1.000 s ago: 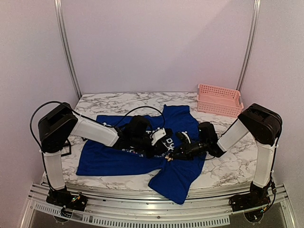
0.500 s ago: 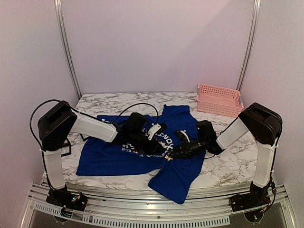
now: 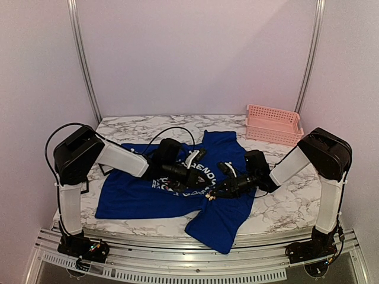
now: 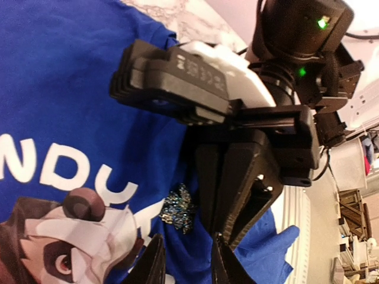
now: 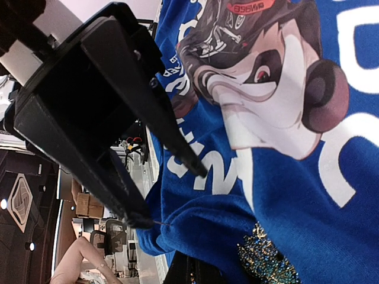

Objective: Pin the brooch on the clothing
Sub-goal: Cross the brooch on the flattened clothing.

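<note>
The brooch [image 4: 179,208], a dark glittering cluster, lies on the blue clothing [image 4: 65,83], just beside the white lettering and the edge of the panda-like picture on the chest. You see the T-shirt spread over the marble table [image 3: 148,124], with one part reaching over the near edge. Your right gripper [image 4: 231,235] is clenched, its fingers pressed together and their tips down at the cloth right next to the brooch. You cannot tell whether it nips any part of the brooch. Your left gripper [image 4: 186,265] stands released, its fingers apart with bare blue cloth between them and the brooch just beyond their tips. Both arms meet over the chest print. A pink basket [image 3: 272,124] sits well apart at the table's far right corner.
</note>
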Controlling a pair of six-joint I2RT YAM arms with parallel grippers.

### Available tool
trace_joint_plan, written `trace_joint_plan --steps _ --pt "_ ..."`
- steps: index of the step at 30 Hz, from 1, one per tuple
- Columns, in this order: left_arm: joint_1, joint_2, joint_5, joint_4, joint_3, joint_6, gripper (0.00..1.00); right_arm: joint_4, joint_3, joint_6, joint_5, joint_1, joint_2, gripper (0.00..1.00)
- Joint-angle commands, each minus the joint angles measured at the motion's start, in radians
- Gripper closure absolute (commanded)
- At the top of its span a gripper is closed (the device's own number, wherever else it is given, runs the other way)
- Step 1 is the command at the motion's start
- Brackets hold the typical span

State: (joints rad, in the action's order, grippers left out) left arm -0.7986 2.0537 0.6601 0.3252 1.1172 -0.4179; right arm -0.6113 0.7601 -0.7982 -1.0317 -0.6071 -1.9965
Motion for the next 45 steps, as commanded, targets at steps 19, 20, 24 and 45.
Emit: trace_joint_plan --steps 19,20,24,45 --pt "-0.056 -0.006 0.018 0.019 -0.086 0.08 0.69 0.066 0.002 0.043 0.042 0.012 -0.017 1.0" --pt "-0.056 -0.007 0.015 0.005 -0.088 0.092 0.71 0.064 0.001 0.048 0.039 0.013 -0.016 1.0" --pt "-0.054 -0.007 0.018 -0.006 -0.084 0.106 0.81 0.067 0.002 0.062 0.034 0.013 -0.011 1.0" --pt "-0.071 0.024 0.146 0.163 -0.083 -0.012 0.81 -0.091 -0.014 -0.002 -0.03 0.012 -0.03 1.0"
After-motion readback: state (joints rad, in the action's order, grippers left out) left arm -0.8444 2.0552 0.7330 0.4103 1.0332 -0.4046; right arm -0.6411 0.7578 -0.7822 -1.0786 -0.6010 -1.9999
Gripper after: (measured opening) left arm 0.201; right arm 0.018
